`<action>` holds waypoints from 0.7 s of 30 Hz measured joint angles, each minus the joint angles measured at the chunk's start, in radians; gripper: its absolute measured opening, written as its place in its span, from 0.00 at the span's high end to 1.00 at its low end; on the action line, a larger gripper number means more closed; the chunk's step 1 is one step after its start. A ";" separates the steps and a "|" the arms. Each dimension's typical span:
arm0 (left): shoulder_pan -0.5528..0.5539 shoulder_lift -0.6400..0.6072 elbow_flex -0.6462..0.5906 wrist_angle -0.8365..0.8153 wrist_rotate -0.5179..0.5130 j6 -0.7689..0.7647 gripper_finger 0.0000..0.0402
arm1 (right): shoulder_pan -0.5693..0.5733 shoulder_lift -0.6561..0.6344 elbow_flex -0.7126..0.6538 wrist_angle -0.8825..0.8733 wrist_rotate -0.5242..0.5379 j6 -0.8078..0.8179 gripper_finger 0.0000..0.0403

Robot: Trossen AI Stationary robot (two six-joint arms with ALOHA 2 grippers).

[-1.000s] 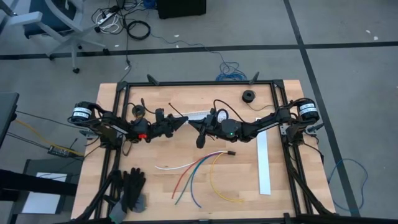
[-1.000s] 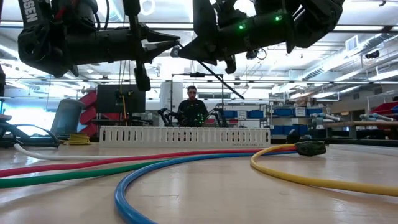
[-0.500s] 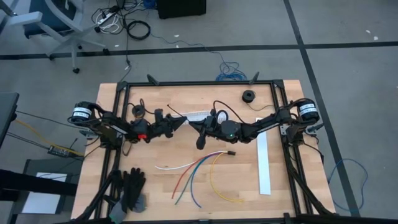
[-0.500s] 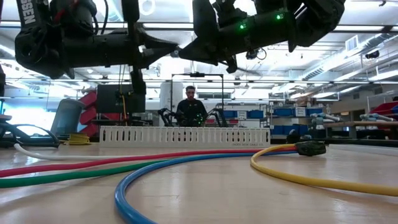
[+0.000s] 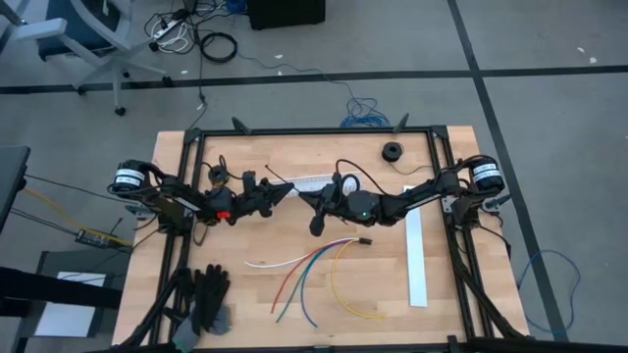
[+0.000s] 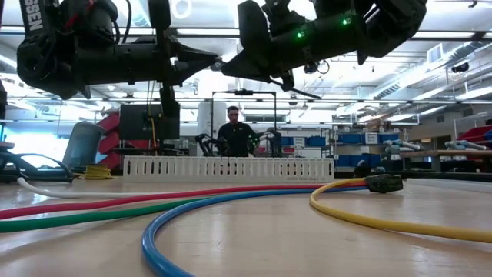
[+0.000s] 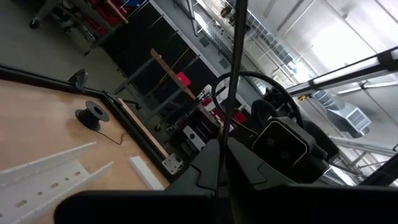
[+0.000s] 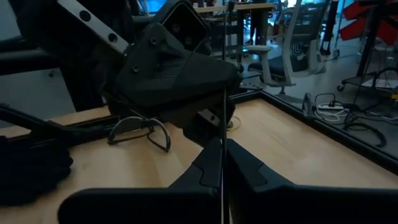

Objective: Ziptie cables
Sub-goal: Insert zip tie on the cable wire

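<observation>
Wooden table (image 5: pixel 226 294): butcher-block top inside a black frame, grey workshop floor all round.
Cables (image 5: pixel 314 273): loose fan of red, green, blue, yellow and white, lying on the table toward its front edge, below both grippers; long axes run roughly front to back (the white one crosswise).
Left gripper (image 5: pixel 289 190): fingers pressed together on a thin dark strip, likely a ziptie, held in the air behind the cables.
Right gripper (image 5: pixel 300 194): also pinching that strip, tip to tip with the left.
Nearer arm: right, by a little, I judge.

Pale matt wooden plank tabletop (image 5: pixel 432 319); smooth glossy plastic-sheathed coloured cables (image 5: pixel 312 270); white slotted plastic channel (image 6: pixel 228 168); black cloth gloves (image 5: pixel 207 297).
</observation>
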 joint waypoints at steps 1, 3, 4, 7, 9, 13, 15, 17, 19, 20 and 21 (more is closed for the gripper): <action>0.000 0.000 0.000 0.000 0.000 0.007 1.00 | 0.000 0.000 0.000 0.000 -0.007 0.000 1.00; 0.000 0.000 0.000 0.000 0.000 0.008 1.00 | 0.000 0.000 0.000 -0.002 -0.040 -0.011 0.99; 0.000 0.000 0.000 0.000 0.001 0.008 1.00 | 0.000 0.000 0.000 -0.002 -0.061 -0.021 0.99; 0.000 0.000 0.000 0.000 0.006 0.011 1.00 | 0.000 0.000 0.000 -0.001 -0.101 -0.036 0.96; 0.000 0.000 0.000 0.000 0.007 0.011 1.00 | 0.000 0.000 0.000 0.000 -0.108 -0.037 0.94; 0.000 0.000 0.000 0.001 0.009 0.011 1.00 | 0.000 0.000 0.000 0.000 -0.109 -0.040 0.88; 0.000 0.000 0.000 0.001 0.010 0.011 1.00 | -0.003 0.000 0.000 0.000 -0.111 -0.034 0.85; 0.000 0.000 0.000 0.000 0.010 0.012 1.00 | -0.003 0.000 0.000 0.000 -0.111 -0.033 0.83; 0.000 0.000 0.000 0.000 0.010 0.012 1.00 | -0.003 0.000 0.000 0.000 -0.111 -0.033 0.80; 0.000 0.000 0.000 0.000 0.010 0.012 1.00 | -0.003 0.000 0.000 0.000 -0.111 -0.033 0.79; 0.001 0.000 0.000 0.000 0.010 0.012 1.00 | -0.002 0.000 0.000 0.000 -0.111 -0.033 0.78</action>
